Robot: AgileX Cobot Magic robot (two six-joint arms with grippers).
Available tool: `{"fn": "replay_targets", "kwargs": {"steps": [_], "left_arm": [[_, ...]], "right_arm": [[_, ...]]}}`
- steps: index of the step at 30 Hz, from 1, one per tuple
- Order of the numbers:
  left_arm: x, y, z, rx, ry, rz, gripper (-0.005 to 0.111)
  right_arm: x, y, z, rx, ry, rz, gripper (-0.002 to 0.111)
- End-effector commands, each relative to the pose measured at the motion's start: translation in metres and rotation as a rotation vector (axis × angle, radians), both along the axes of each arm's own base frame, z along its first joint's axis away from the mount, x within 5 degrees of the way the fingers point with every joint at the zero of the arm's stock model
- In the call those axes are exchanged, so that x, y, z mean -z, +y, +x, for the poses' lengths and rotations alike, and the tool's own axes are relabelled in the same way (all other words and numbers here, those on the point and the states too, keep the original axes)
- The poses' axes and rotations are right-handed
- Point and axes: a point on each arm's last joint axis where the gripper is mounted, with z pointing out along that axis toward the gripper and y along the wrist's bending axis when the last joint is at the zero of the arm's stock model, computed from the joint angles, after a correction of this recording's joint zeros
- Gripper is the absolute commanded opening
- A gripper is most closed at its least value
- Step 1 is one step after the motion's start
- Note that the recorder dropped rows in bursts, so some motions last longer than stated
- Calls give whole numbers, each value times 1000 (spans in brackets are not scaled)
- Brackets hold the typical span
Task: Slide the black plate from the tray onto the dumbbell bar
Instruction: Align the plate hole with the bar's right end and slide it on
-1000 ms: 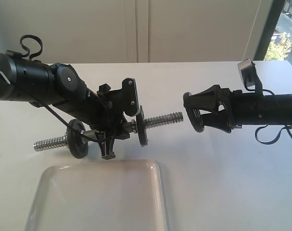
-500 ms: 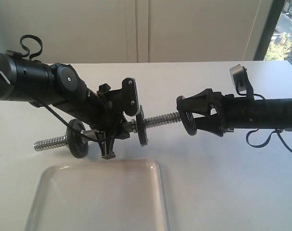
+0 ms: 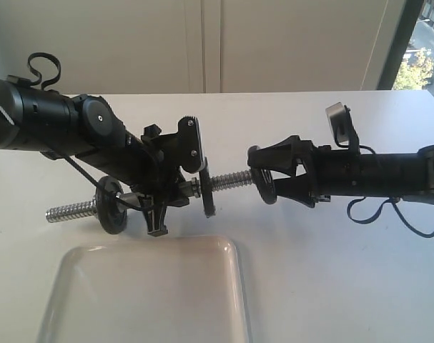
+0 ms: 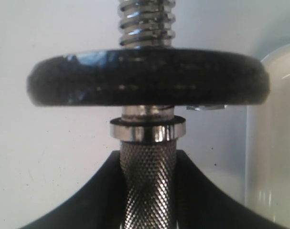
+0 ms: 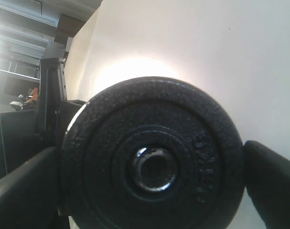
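The left gripper (image 3: 159, 204) is clamped on the knurled middle of the short chrome steel dumbbell bar with threaded ends (image 3: 231, 179) and holds it level above the white table top (image 3: 331, 271). The left wrist view shows both fingers pressed to the knurling just short of a chrome collar (image 4: 148, 131). In the exterior view the bar runs from 9 o'clock to 3 o'clock. One fitted black disc (image 3: 111, 207) sits toward its 9 o'clock end, and a second fitted black disc (image 3: 208, 194) sits just past the gripper on the 3 o'clock side.

The right gripper (image 3: 268, 175) reaches in from 3 o'clock, its jaws set wide and closed on the rim of the small round matte-black weight plate with a centre hole (image 5: 192, 143), which stands on edge. That plate is off the shallow translucent whitish plastic tray (image 3: 145, 300), which lies at 6 o'clock of the bar with nothing seen in it. It sits at the 3 o'clock tip of the bar, and the right wrist view shows chrome filling its hole, so the tip seems to have just entered.

The step in hand looks like the slide itself, barely begun. The next move calls for a straight push toward 9 o'clock along the thread, with the plate kept square to the bar so the hole does not catch on the ridges, until it nears the second fitted disc. Only then should the jaws part
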Motion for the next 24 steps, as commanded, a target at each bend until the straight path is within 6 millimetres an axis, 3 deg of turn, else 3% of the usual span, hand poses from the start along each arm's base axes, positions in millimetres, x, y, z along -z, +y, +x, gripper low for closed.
{"fn": "replay_targets", "kwargs": {"steps": [1, 24], "left_arm": [[-32, -3, 6, -114, -84, -135, 0], [-39, -2, 10, -183, -122, -188, 0]], "right_arm": [[-9, 6, -2, -31, -35, 61, 0], [-15, 6, 5, -27, -43, 68, 0]]}}
